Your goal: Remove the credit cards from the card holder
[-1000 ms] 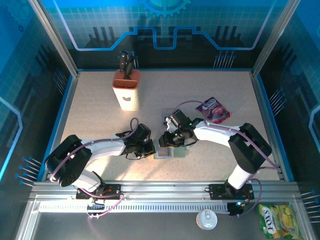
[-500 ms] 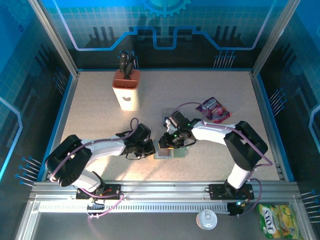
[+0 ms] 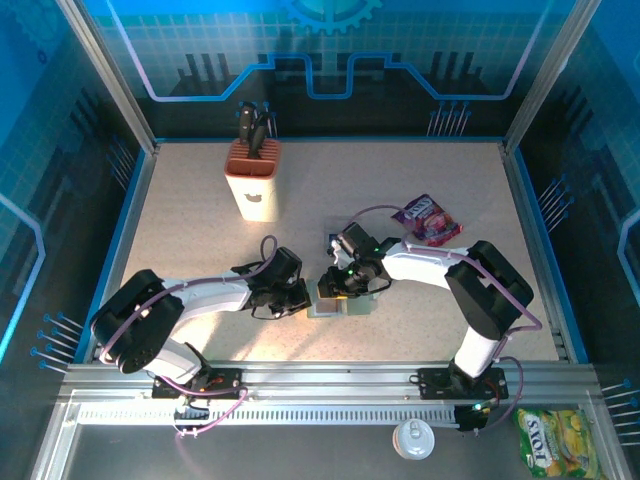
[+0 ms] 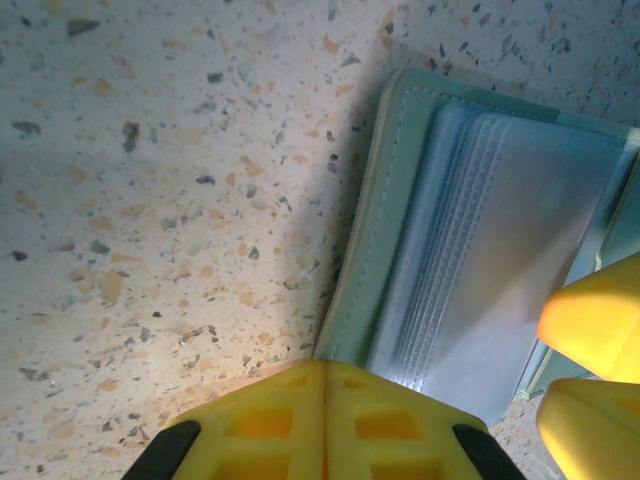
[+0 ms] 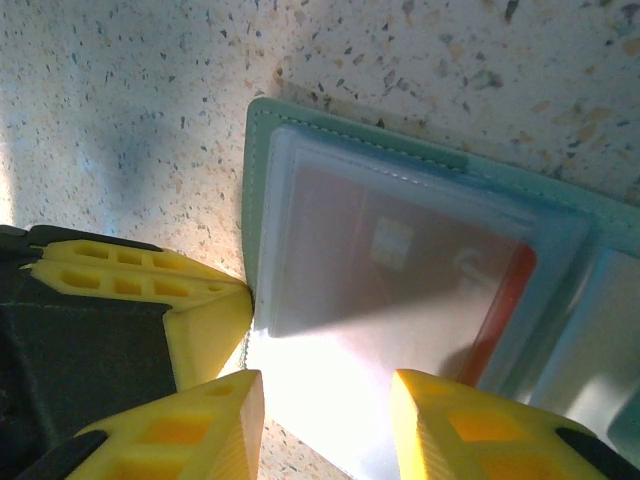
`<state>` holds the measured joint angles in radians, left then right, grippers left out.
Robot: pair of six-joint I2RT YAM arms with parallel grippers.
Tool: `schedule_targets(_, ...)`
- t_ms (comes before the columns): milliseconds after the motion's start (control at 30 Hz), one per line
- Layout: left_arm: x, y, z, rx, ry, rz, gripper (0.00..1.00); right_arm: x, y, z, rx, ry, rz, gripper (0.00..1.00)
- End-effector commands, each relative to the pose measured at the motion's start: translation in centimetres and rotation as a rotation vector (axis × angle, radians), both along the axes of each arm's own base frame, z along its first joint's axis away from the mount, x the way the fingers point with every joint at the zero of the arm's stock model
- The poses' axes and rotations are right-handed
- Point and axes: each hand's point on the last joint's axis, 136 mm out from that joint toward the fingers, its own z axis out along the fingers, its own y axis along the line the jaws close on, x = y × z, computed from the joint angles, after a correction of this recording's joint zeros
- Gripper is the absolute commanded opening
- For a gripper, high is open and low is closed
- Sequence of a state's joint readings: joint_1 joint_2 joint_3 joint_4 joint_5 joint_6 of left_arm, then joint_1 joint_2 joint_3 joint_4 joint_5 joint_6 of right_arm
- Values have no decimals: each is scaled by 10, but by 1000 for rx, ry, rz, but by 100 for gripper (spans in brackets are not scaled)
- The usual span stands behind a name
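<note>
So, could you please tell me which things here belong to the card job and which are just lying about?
In the job: the card holder, lying open; a credit card in its clear sleeve; the left gripper, shut; the right gripper, open.
Lying about: the knife block, the purple snack packet, the yellow snack bag, the white lidded cup.

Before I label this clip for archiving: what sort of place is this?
Probably a robot test cell: speckled table walled by blue printed panels, aluminium rail in front, knife block as prop.
</note>
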<state>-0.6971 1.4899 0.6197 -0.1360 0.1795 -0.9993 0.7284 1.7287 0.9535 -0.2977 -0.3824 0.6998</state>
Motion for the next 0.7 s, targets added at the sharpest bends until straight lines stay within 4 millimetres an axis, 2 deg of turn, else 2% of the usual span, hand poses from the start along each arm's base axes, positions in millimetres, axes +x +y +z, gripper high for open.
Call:
schedule_targets(0, -10, 6, -12, 40, 38, -5, 8, -10, -4, -10, -33, 27, 10, 39)
schedule_targets(667, -10, 8, -11, 42, 33, -2, 8, -8, -17, -9, -63, 17, 1, 40)
